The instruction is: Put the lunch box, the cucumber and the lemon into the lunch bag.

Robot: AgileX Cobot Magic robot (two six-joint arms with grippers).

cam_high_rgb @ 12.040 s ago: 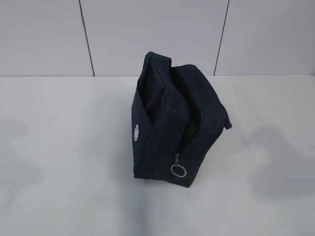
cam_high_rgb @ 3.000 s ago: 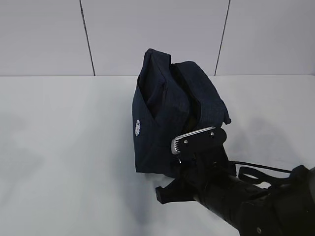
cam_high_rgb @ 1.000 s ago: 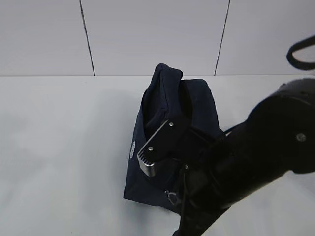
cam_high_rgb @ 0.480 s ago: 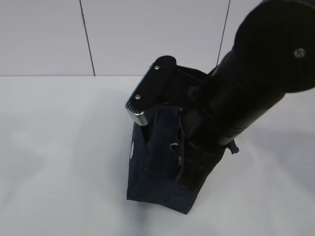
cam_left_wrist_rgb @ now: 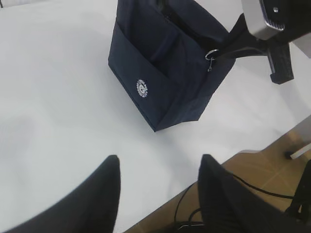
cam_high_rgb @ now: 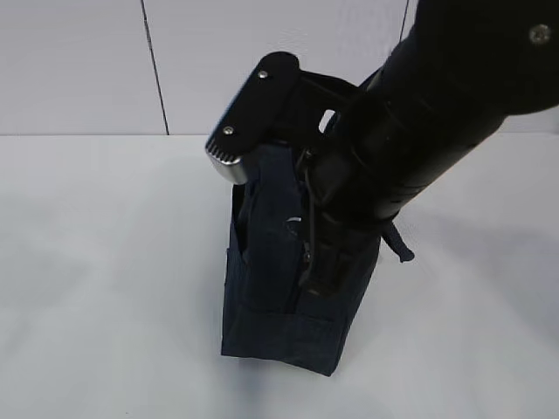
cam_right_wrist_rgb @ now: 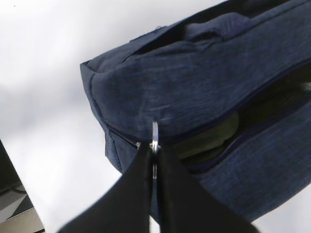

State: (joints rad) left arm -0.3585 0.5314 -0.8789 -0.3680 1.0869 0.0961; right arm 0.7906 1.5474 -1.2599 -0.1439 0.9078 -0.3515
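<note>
White table (cam_high_rgb: 105, 262) — one lunch bag (cam_high_rgb: 279, 288).

A plain white table (cam_high_rgb: 105, 279) stood before a pale panelled wall (cam_high_rgb: 79, 65). Wood-toned floor (cam_left_wrist_rgb: 262, 167) with black cables (cam_left_wrist_rgb: 252, 187) showed beyond its edge.

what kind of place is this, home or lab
Probably a lab or test bench: a bare white table, plain panelled wall, loose cables on the floor, and only a navy lunch bag.
</note>
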